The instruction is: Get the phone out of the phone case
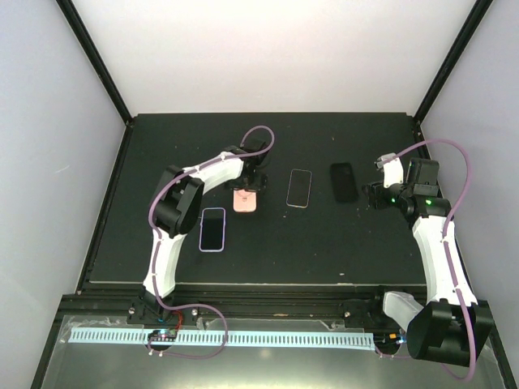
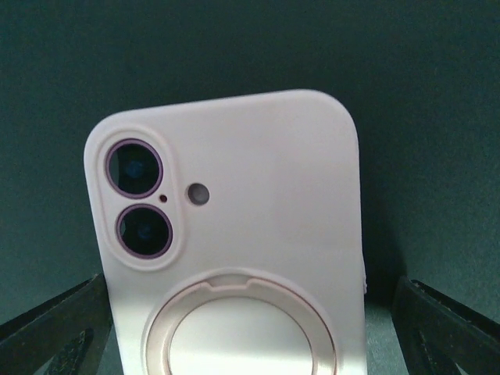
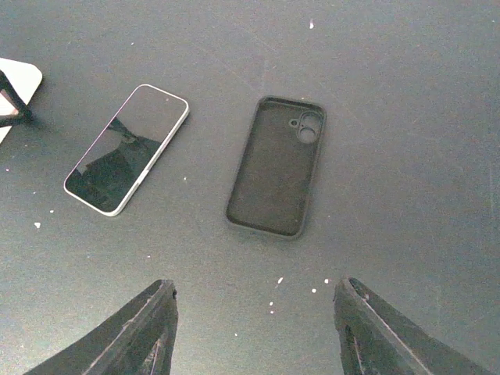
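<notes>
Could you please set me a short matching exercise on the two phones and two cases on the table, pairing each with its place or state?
Things:
1. phone case
2. black case
3. silver-edged phone
4. lilac-edged phone

Places or states:
A. screen up, lying between the two cases
B. back up, between the open fingers of the left gripper
C. beside the left arm, nearest the front
D. empty, hollow side up

Pairs: 1-B, 2-D, 3-A, 4-C
</notes>
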You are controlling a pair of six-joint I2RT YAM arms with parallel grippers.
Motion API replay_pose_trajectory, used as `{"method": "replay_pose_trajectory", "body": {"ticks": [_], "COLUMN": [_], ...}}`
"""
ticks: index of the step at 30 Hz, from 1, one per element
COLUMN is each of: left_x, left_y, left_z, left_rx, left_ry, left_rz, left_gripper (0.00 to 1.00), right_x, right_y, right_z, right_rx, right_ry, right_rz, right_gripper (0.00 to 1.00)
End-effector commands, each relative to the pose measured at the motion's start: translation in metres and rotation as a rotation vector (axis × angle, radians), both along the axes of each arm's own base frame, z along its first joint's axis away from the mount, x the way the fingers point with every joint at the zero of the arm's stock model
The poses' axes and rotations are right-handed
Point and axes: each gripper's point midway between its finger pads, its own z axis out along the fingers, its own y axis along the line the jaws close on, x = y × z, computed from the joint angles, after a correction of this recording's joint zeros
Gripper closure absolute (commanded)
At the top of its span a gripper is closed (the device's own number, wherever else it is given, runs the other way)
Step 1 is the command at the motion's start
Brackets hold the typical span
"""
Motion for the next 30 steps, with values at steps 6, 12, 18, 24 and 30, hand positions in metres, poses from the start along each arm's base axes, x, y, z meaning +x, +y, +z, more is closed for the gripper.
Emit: {"method": "replay_pose_trajectory", "body": {"ticks": [6, 12, 18, 24, 30], "left_x": [-0.003, -0.014, -0.027, -0.053, -0.103], "left_y": [0.006, 0.007, -0.008, -0.045, -0.091], "left_z": [-0.006, -0.006, 0.024, 0.106, 0.187], "left_rx": [-0.023, -0.032, -0.158, -0.376, -0.693], "left_ry": [0.060, 0.086, 0.039, -0.138, -0.315], "left_rz": [0.044, 0.003, -0.051, -0.210, -0.451], "left_gripper": [0.05, 0.26, 0.48, 0.51, 0.54], "right_x": [0.000, 0.000, 0.000, 0.001, -0.005], "right_y": [0.001, 0.002, 0.003, 0.003, 0.021], "right_z": [0.000, -0.001, 0.000, -0.003, 0.010], "right_rx": [-0.001, 0.006, 0.006, 0.007, 0.064], "right_ry": [-0.002, 0.004, -0.001, 0.009, -0.019], "right_rz": [0.015, 0.025, 0.026, 0.031, 0.129], "right_gripper": [0.44, 0.44, 0.44, 0.44, 0.45]}}
